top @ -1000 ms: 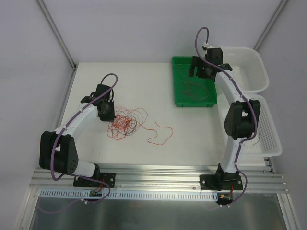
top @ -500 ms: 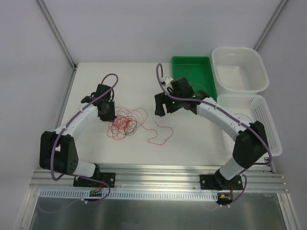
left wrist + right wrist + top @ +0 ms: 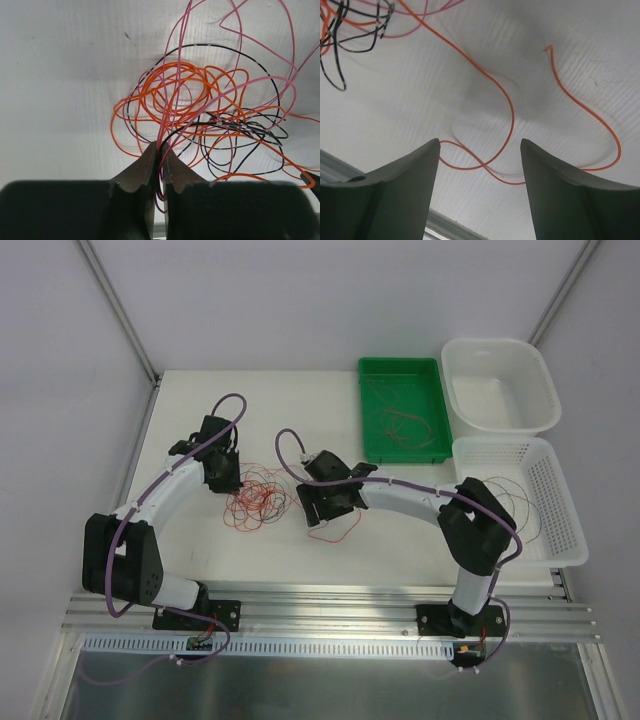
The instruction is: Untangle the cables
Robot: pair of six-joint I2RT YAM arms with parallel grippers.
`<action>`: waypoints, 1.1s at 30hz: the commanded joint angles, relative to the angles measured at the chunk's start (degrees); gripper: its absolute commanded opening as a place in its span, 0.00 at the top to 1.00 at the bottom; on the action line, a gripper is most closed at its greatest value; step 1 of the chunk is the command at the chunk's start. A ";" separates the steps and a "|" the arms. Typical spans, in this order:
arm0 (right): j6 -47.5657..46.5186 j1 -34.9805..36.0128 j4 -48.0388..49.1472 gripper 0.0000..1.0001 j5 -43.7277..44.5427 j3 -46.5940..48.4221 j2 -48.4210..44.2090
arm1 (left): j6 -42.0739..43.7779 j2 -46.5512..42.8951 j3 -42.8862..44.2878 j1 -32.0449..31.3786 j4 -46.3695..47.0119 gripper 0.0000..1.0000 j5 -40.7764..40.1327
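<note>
Just right of the tangle [image 3: 258,495], a loose orange cable [image 3: 510,110] is lying on the bench [image 3: 300,400] in an open S-curve, outside the knot of orange, pink and black strands. The right gripper [image 3: 480,142] is hovering low over it with its fingers spread, one on each side of the spot where the cable is crossing itself, and appears not to be touching it. At the tangle's left edge the left gripper [image 3: 160,150] is holding its fingers pressed together, pinching a bunch of its orange, pink and black strands.

The step in hand is probably picking up the loose cable. Its likely destination is the green tray [image 3: 364,415], well right of the tangle and farther back, where other thin cables are lying. Doing this well is going to mean sinking the tips right to the bench, since so fine a strand is apt to slip out under them. The lift should be slow, because the cable's far end is running back toward the tangle. Whether it is hooked there cannot be told. The left pinch should be anchoring the tangle meanwhile.
</note>
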 commanded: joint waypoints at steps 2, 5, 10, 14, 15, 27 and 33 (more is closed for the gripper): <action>9.35 1.34 0.41 0.30 9.49 -1.05 -0.52 | 1.14 -1.98 0.56 -0.65 -0.59 0.94 0.45; 11.19 1.52 2.52 0.32 9.59 -2.29 0.36 | 1.14 -2.06 0.56 -0.56 -0.68 0.94 0.45; 13.04 2.22 4.81 0.38 8.44 -1.85 3.44 | 1.14 -2.24 0.47 -0.56 -0.68 0.94 0.45; 14.62 2.92 5.42 0.54 9.32 -2.29 4.49 | 1.05 -2.15 0.56 -0.65 -0.59 0.94 0.45; 14.80 2.93 5.34 0.58 9.32 -2.55 4.58 | 1.05 -2.15 0.56 -0.65 -0.59 0.94 0.45; 5.41 2.67 -7.03 0.99 25.74 -2.56 -13.83 | 1.49 -2.68 0.38 -0.65 -0.59 0.94 -2.01; -5.84 1.61 -16.98 0.99 35.77 4.45 -31.85 | 1.40 -2.33 0.21 -0.56 -0.68 0.94 -2.36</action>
